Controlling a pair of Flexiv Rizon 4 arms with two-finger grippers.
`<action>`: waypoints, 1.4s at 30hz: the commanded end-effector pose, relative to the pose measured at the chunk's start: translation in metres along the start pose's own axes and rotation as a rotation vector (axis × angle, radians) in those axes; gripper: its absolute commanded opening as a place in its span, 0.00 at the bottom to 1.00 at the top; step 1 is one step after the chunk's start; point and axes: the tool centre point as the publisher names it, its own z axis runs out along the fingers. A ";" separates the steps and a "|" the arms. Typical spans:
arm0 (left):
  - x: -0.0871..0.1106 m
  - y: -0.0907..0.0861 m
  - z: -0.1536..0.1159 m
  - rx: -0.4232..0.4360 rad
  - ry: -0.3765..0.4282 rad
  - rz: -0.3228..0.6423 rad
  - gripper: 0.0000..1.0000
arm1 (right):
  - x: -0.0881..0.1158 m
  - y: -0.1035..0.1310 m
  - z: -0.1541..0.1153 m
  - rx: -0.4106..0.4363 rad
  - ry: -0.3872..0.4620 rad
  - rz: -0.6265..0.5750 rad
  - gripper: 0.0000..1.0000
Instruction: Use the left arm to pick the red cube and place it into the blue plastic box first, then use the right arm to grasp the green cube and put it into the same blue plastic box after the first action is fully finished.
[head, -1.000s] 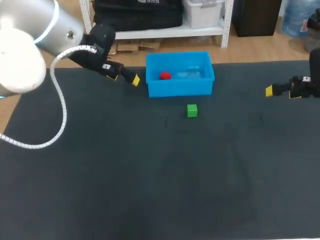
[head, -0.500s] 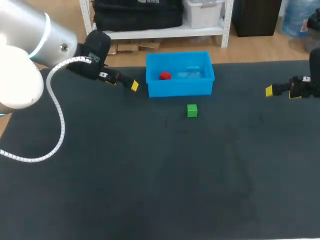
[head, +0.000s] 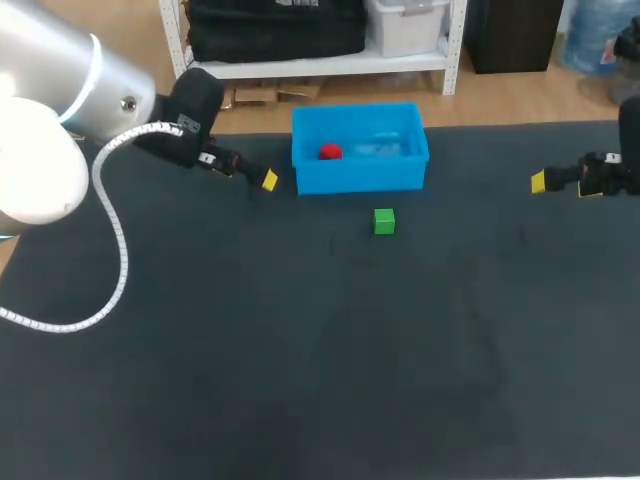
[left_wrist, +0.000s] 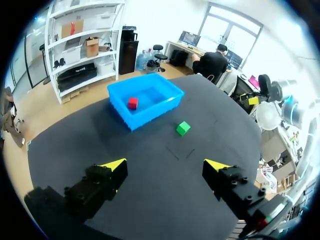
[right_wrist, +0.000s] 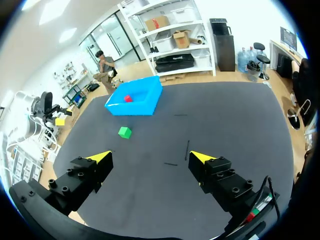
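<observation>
The red cube (head: 330, 152) lies inside the blue plastic box (head: 360, 177) at the back of the table, towards its left end. The green cube (head: 384, 221) rests on the dark mat just in front of the box. My left gripper (head: 250, 172) hovers left of the box, open and holding nothing. In the left wrist view the gripper (left_wrist: 165, 165) shows bare mat between its fingers, with the box (left_wrist: 150, 112), red cube (left_wrist: 132, 103) and green cube (left_wrist: 183, 128) ahead. My right gripper (head: 560, 183) hangs open at the far right. From it (right_wrist: 151, 156), the green cube (right_wrist: 124, 132) and box (right_wrist: 137, 107) lie far ahead.
A dark mat (head: 320, 350) covers the whole table, with a few thin marks (head: 332, 245) near the green cube. The left arm's white cable (head: 120, 250) hangs over the mat's left side. The table's back edge runs just behind the box.
My left gripper has drawn away from the box's left end, a little towards the front. The right arm and both cubes have stayed put.
</observation>
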 end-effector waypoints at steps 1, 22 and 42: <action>-0.001 0.001 0.000 0.002 0.000 0.001 1.00 | 0.000 0.000 0.000 0.002 0.000 -0.001 1.00; -0.001 0.001 0.000 0.002 0.000 0.001 1.00 | 0.001 0.002 0.000 0.002 0.001 0.003 1.00; -0.001 0.001 0.000 0.002 0.000 0.001 1.00 | 0.001 0.055 0.021 0.040 0.042 0.037 1.00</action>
